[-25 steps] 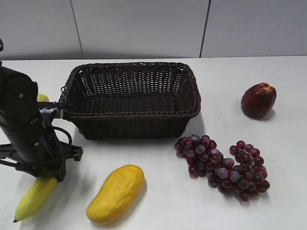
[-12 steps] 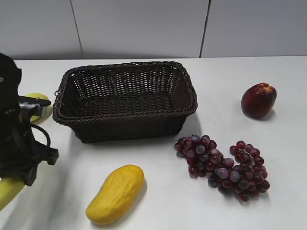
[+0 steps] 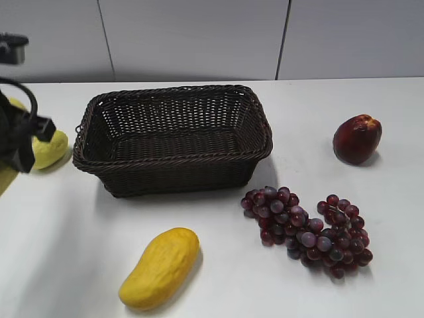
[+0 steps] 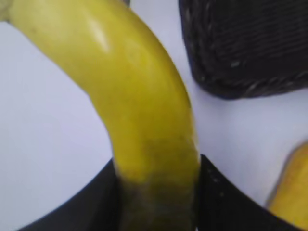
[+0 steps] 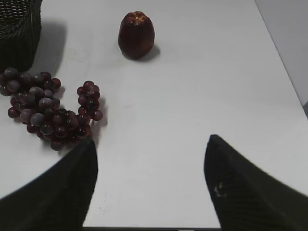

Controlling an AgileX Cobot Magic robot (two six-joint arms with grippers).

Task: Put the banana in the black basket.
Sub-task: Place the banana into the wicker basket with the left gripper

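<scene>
Banana (image 4: 144,115), clenched in the left claw (image 4: 156,192), has risen off the table since before.

Your left gripper (image 4: 156,192) is clamped on the banana (image 4: 139,96), one black finger pressed against each side of it. Your right gripper (image 5: 150,185) hangs above the table with its jaws spread wide, holding nothing.

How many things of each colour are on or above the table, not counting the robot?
Yellow: 3 (banana in the left claw, mango, lemon)
Dark red or purple: 2 (grape bunch, red fruit)
Dark brown-black: 1 (black basket)
Total: 6
</scene>
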